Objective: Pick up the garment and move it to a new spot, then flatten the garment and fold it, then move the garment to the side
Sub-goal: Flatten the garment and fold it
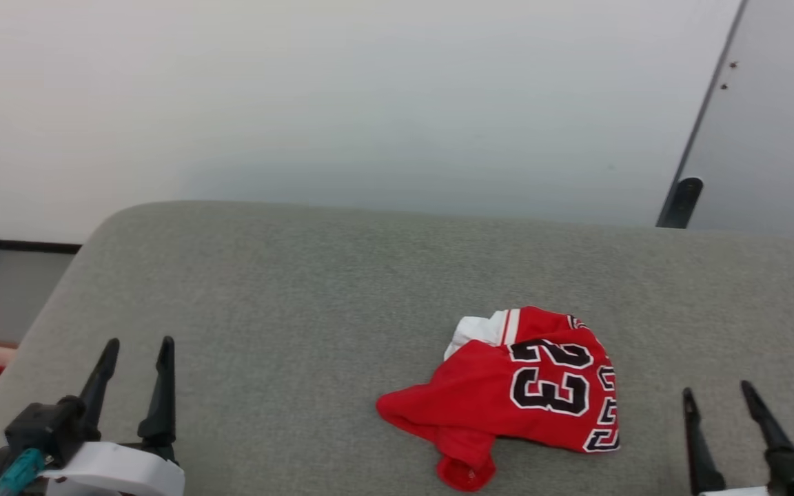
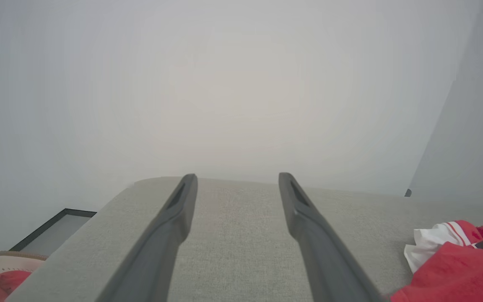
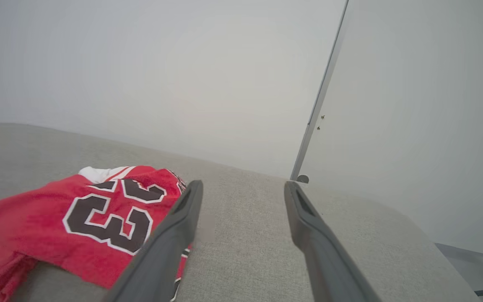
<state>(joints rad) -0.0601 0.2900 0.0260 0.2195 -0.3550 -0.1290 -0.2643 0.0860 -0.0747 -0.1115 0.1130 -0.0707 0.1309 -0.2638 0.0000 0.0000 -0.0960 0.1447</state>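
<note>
One garment (image 1: 493,393), crumpled on cushion (image 1: 300,310): likely light, limp; pinch a raised edge fold. Left gripper (image 1: 140,342), right gripper (image 1: 716,390): fingers spread wide, holding nothing.

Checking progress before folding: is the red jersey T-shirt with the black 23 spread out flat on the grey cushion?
No, the red jersey T-shirt lies crumpled in a heap.

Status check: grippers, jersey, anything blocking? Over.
Left gripper open, empty. Right gripper open, empty. Jersey crumpled on the grey cushion, nearer the right gripper, untouched. Nothing in the way.
</note>
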